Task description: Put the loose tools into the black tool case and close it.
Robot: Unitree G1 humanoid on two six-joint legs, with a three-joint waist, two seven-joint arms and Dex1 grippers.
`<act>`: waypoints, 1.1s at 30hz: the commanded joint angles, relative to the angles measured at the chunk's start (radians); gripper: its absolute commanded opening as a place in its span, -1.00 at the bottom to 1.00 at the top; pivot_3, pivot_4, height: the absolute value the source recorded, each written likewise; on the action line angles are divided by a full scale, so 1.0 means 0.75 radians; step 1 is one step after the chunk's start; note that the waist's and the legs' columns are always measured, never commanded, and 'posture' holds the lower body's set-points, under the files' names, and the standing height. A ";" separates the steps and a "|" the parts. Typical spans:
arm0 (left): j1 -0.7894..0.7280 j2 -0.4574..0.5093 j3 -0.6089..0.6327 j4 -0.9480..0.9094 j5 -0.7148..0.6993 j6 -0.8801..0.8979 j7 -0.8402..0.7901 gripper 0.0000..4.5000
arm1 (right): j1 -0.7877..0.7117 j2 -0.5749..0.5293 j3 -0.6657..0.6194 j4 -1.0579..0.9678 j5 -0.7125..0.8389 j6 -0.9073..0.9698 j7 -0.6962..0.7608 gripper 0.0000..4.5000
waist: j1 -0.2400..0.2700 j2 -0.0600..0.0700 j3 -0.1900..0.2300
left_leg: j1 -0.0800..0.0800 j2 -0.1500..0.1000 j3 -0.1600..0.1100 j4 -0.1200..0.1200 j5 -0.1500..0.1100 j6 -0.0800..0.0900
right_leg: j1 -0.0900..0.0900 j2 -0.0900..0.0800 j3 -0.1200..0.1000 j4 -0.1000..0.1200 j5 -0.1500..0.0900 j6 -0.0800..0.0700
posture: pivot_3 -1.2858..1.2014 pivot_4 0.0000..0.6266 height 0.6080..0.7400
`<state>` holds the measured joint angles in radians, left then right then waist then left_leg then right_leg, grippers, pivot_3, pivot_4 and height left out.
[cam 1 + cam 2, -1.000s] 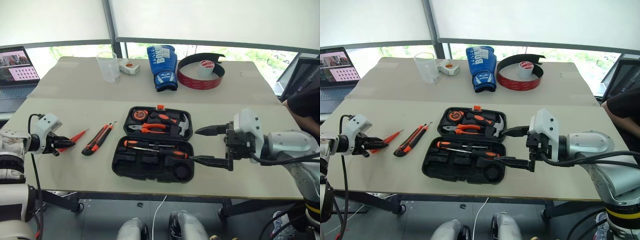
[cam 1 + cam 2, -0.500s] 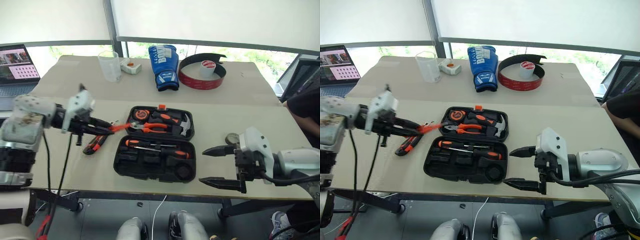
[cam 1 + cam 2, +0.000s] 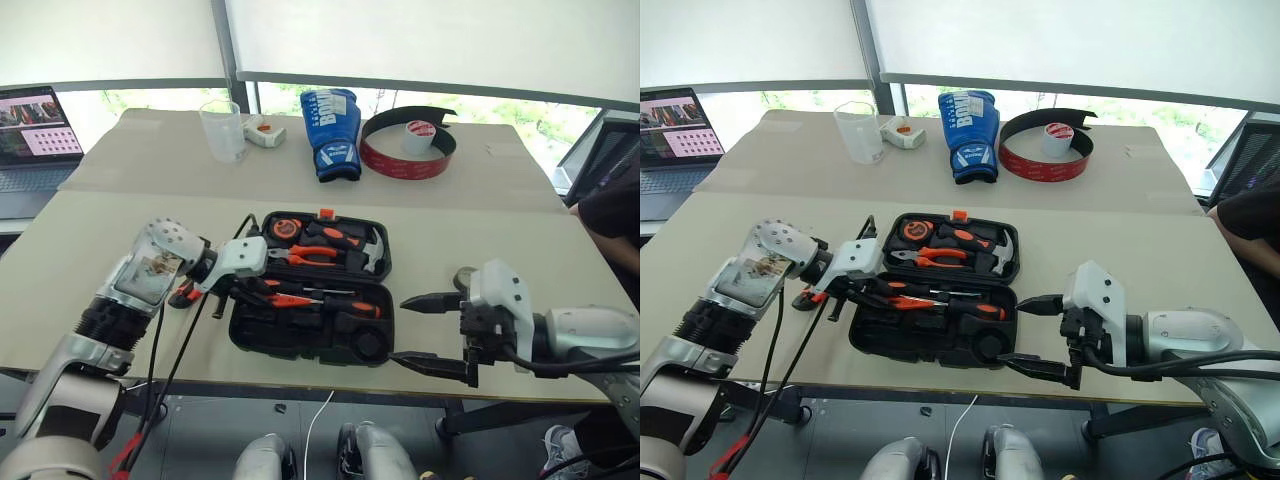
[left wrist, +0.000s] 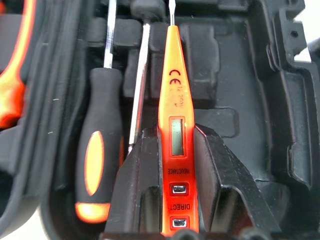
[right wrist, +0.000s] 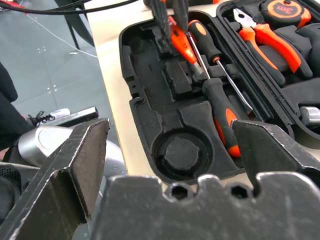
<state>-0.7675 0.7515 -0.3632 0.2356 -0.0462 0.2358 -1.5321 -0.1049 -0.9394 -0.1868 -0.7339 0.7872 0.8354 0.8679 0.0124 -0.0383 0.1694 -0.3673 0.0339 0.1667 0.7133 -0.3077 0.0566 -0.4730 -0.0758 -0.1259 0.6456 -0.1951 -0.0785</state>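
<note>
One slim orange tester screwdriver (image 4: 176, 115) is pinched at its back end by the left fingers (image 4: 150, 165), low over the near half of the black tool case (image 3: 310, 340) in the middle of the frame. It looks light, stiff and a bit slippery, so the flat sides are best gripped. At the lower right the right fingers (image 3: 435, 332) are spread wide, holding nothing, above the desk (image 3: 480, 240).

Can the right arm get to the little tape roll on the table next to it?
Probably yes. The right gripper is open and empty, and the tape roll lies on bare table just beyond it, nothing between.
</note>
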 commanded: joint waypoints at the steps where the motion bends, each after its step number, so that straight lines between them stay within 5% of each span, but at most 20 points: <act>1: -0.030 -0.015 -0.006 0.016 0.016 -0.015 -0.004 -0.81 | -0.011 0.004 -0.008 -0.027 -0.015 -0.044 -0.022 1.00 | 0.000 0.000 0.000 | 0.000 0.000 0.000 0.000 0.000 0.000 | 0.000 0.000 0.000 0.000 0.000 0.000 | 0.03 -0.52 0.80; 15: -0.082 -0.054 -0.033 0.185 0.061 -0.142 -0.082 -0.81 | -0.002 0.067 0.041 -0.026 -0.053 -0.064 -0.111 1.00 | 0.000 0.000 0.000 | 0.000 0.000 0.000 0.001 0.000 0.000 | 0.000 0.000 0.000 0.001 0.000 0.000 | 0.03 -0.52 0.80; 17: -0.096 -0.020 -0.015 0.147 -0.005 -0.084 -0.106 -0.36 | 0.026 0.065 0.038 -0.038 -0.055 -0.072 -0.110 1.00 | -0.001 0.000 0.000 | 0.000 0.000 0.000 0.001 0.000 0.000 | 0.000 0.000 0.000 0.001 0.000 0.000 | 0.03 -0.52 0.80; 23: -0.097 0.109 0.072 0.026 -0.232 0.085 -0.110 0.57 | 0.053 0.065 0.038 -0.037 -0.054 -0.087 -0.109 1.00 | -0.005 0.000 0.000 | 0.000 0.000 0.000 0.001 0.000 0.000 | 0.000 0.000 0.000 0.001 0.000 0.000 | 0.03 -0.52 0.80; 28: -0.046 0.172 0.202 -0.062 -0.424 0.251 -0.109 0.57 | 0.062 0.063 0.045 -0.025 -0.059 -0.102 -0.103 1.00 | -0.001 0.000 0.000 | 0.000 0.000 0.000 0.002 0.000 0.000 | 0.000 0.000 0.000 0.001 0.000 0.000 | 0.03 -0.52 0.80; 33: 0.100 0.005 0.277 -0.038 -0.397 0.145 0.091 -0.09 | 0.021 0.058 0.074 0.001 -0.066 -0.101 -0.094 1.00 | 0.001 0.002 -0.001 | 0.002 -0.001 0.000 0.002 0.000 0.000 | 0.003 0.000 0.000 0.001 0.000 0.000 | 0.03 -0.52 0.80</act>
<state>-0.7086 0.7705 -0.1738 0.2164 -0.3483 0.3703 -1.4988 -0.0671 -0.8926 -0.1262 -0.7287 0.7458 0.7844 0.7941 0.0132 -0.0367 0.1683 -0.3658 0.0336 0.1663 0.7147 -0.3076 0.0570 -0.4711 -0.0759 -0.1257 0.6462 -0.1952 -0.0782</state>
